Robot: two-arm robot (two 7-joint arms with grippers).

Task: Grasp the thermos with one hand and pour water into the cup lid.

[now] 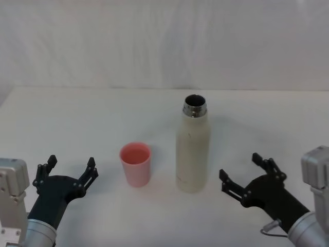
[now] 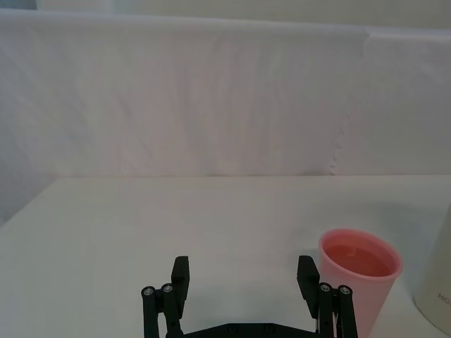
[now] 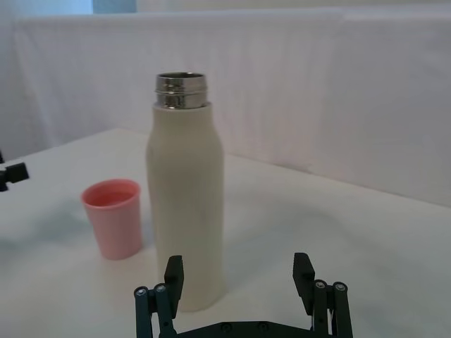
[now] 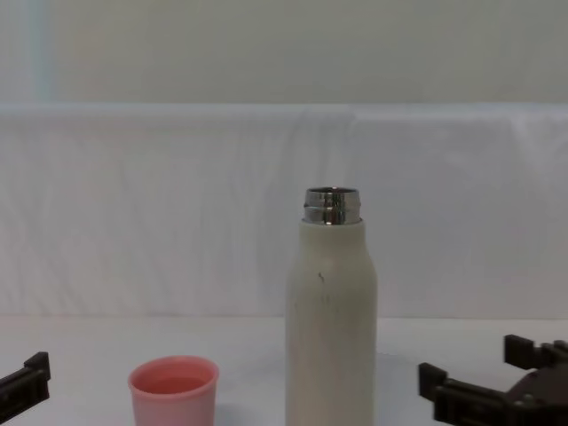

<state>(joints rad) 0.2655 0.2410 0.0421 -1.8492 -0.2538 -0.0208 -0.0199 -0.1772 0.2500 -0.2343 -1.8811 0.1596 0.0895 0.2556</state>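
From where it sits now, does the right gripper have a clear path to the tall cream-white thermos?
Probably yes. The right gripper is open and aimed at the tall cream-white thermos, with bare table between them. The small pink cup lid stands apart on the thermos's other side.

In front of me lies a white table (image 1: pixel 77 113), its top smooth and matte, running back to a straight far edge. Behind that edge hangs a white cloth backdrop (image 1: pixel 164 41), faintly creased with vertical folds. From my left wrist the backdrop (image 2: pixel 211 98) shows a seam or overlapping edge running down on one side. From my chest, the cloth (image 4: pixel 177 213) ends in a level top edge, with a plain pale wall (image 4: pixel 284 44) above it.
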